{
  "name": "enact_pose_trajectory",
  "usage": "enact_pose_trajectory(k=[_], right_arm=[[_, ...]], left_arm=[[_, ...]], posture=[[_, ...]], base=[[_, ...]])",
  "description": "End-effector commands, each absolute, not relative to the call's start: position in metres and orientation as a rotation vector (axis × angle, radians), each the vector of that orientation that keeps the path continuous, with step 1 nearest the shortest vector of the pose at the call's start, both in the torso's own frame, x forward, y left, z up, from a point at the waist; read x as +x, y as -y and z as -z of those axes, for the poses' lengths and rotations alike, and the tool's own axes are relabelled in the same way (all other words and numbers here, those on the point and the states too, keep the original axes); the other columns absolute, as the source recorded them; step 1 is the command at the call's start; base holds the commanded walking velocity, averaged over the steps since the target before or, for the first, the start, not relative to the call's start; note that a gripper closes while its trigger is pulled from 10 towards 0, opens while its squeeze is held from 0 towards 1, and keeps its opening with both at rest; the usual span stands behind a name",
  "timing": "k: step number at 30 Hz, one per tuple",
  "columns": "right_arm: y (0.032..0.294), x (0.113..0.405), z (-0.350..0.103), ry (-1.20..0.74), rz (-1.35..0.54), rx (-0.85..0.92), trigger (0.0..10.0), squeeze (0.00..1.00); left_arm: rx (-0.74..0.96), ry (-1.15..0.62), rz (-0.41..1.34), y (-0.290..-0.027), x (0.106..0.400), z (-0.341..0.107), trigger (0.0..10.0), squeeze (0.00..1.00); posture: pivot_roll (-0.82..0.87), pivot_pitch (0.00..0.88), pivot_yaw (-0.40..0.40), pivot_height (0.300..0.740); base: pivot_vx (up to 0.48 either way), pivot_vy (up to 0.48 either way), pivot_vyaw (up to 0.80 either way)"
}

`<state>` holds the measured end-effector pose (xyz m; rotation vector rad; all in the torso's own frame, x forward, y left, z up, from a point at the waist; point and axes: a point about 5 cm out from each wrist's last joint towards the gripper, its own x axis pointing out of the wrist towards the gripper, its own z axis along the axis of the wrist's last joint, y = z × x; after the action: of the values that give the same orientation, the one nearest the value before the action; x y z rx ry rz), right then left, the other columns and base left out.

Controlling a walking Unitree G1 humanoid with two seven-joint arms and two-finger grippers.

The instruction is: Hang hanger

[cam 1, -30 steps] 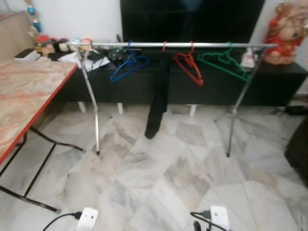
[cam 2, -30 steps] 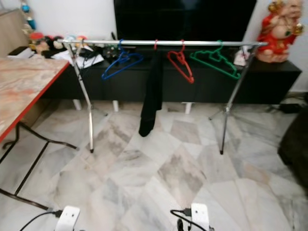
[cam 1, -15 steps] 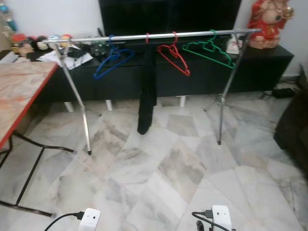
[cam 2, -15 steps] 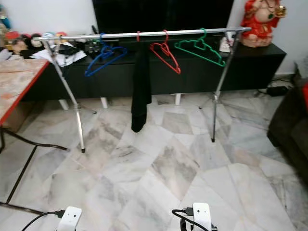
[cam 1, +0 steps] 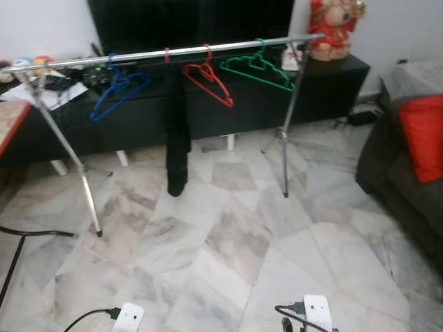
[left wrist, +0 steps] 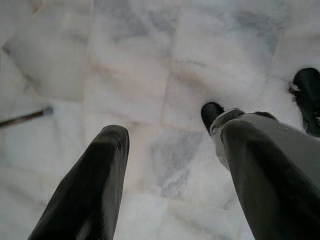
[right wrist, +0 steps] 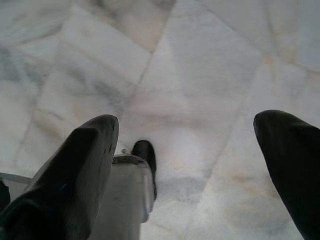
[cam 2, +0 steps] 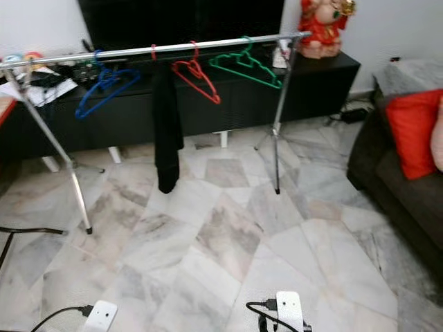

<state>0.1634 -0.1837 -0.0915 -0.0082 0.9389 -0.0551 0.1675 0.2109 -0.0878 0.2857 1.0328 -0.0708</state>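
on the rail (cam 1: 138,57), blue hanger (cam 1: 114,93), red hanger (cam 1: 208,81), green hanger (cam 1: 257,68)

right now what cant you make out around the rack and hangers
- Hanger under the black garment: covered by the cloth, only its red hook on the rail shows.
- Rail's left end: cut off by the frame edge in both eye views.
- Items on the black cabinet behind the blue hanger: too blurred to name.

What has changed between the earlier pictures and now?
Only the camera turned right: the marble-top table has mostly left the picture and a sofa with a red cushion has come in. The rack keeps its blue, red and green hangers and the black garment. Both grippers hang open, holding nothing.
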Motion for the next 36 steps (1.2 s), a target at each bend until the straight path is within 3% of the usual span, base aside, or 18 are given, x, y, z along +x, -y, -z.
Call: enact_pose_trajectory(k=[1, 36], right_arm=[[0.1823, 0.1626, 0.0922, -0.948, 0.052, -0.006, 10.0, 0.0], [0.184, 0.1671, 0.0903, -0.944, 0.033, -0.02, 10.0, 0.0]], left_arm=[[0.281, -1.054, 0.067, -0.2127, 0.1621, 0.0899, 10.0, 0.0], [0.282, -1.056, 0.05, -0.2122, 0.1617, 0.0903, 10.0, 0.0]], posture=[[-0.13, 0.0, 0.014, 0.727], [-0.13, 0.0, 0.011, 0.727]], base=[[0.0, 0.0, -0.64], [0.0, -0.061, -0.63]])
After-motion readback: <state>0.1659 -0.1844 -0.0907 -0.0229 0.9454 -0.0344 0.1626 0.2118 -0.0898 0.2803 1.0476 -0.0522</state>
